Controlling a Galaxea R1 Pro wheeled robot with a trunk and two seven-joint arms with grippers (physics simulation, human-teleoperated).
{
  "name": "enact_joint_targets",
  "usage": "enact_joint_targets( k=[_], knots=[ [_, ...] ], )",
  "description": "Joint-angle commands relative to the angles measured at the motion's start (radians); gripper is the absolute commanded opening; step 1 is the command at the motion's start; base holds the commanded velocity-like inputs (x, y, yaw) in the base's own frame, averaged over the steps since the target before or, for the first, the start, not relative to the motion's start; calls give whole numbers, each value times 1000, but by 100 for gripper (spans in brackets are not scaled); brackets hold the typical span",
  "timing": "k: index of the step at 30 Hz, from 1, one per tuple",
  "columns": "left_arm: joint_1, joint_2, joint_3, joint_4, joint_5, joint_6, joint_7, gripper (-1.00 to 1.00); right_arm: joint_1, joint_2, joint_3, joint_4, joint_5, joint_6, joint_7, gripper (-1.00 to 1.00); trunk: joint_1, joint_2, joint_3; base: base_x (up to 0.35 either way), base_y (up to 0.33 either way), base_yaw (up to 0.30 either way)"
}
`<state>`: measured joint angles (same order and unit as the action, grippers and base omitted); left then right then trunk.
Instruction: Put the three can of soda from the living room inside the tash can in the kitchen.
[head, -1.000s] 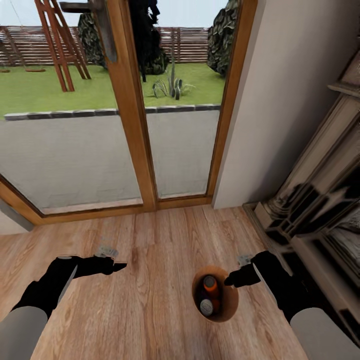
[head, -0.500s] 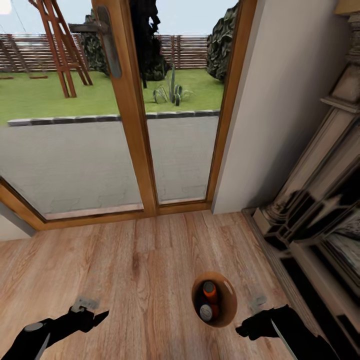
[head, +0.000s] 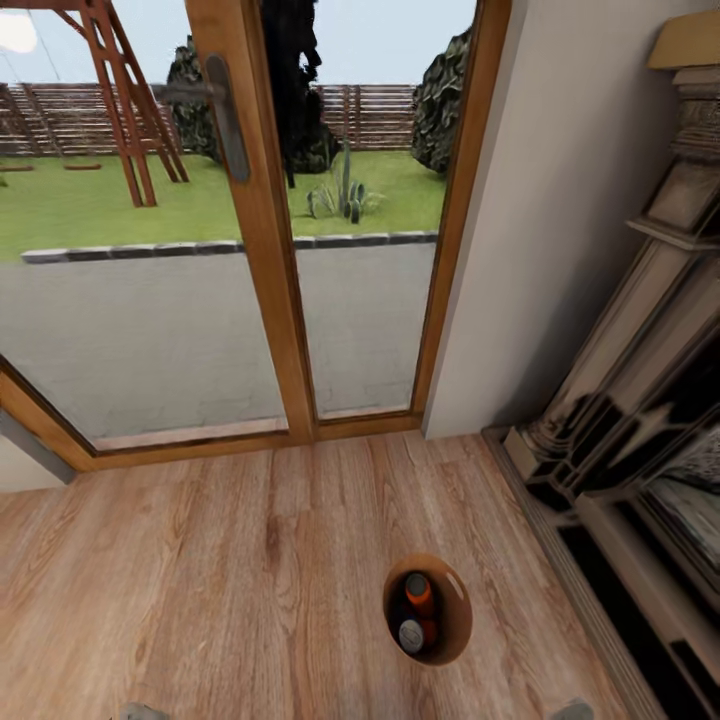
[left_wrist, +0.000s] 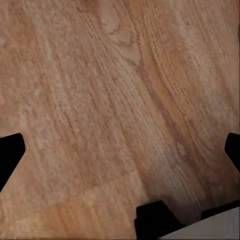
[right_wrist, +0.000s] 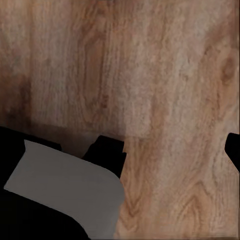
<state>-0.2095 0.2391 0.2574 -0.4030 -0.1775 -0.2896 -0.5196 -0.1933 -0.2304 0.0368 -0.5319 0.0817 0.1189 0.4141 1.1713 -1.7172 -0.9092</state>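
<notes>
The bin (head: 455, 608) stands on the floor (head: 230, 580) with two cans (head: 418, 610) inside, one behind the other. Glass doors (head: 250, 230) lie beyond; the fireplace (head: 640, 420) stands to the right.

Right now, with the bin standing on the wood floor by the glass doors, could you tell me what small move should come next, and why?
Probably keep straightening up, tilting the head view up and away from the bin. Two soda cans show inside, one orange body and one silvery top; a third may sit beneath them, but that cannot be told. The bin stands on the living-room floor between the glass doors and the fireplace, not in the kitchen.
</notes>
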Motion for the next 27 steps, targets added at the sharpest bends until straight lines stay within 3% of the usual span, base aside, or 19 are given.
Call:
enact_joint_targets(
  k=[1, 6, 9, 13, 20, 27],
  knots=[
    [0, 0, 0, 15, 0, -16, 7, 100, 1, 0, -4, 18, 0, -19, -12, 100, -4, 7, 5, 0, 0, 0],
    [2, 0, -1, 64, -5, -106, 29, 100, 2, 6, -17, 141, -1, -141, -83, 100, -23, 42, 28, 0, 0, 0],
    [2, -1, -1, 108, -7, -177, 41, 100, 3, 8, -20, 209, -4, -273, -107, 100, -35, 63, 43, 0, 0, 0],
    [2, -1, -2, 130, -8, -216, 47, 100, 3, 11, -21, 240, -4, -334, -116, 100, -50, 91, 61, 0, 0, 0],
    [40, 0, -1, 190, -7, -350, 47, 100, 3, 12, -27, 257, -6, -355, -124, 100, -77, 140, 94, 0, 0, 0],
    [59, -1, -2, 242, -11, -393, 52, 100, 3, 13, -68, 306, -5, -363, -133, 100, -104, 189, 127, 0, 0, 0]
  ],
)
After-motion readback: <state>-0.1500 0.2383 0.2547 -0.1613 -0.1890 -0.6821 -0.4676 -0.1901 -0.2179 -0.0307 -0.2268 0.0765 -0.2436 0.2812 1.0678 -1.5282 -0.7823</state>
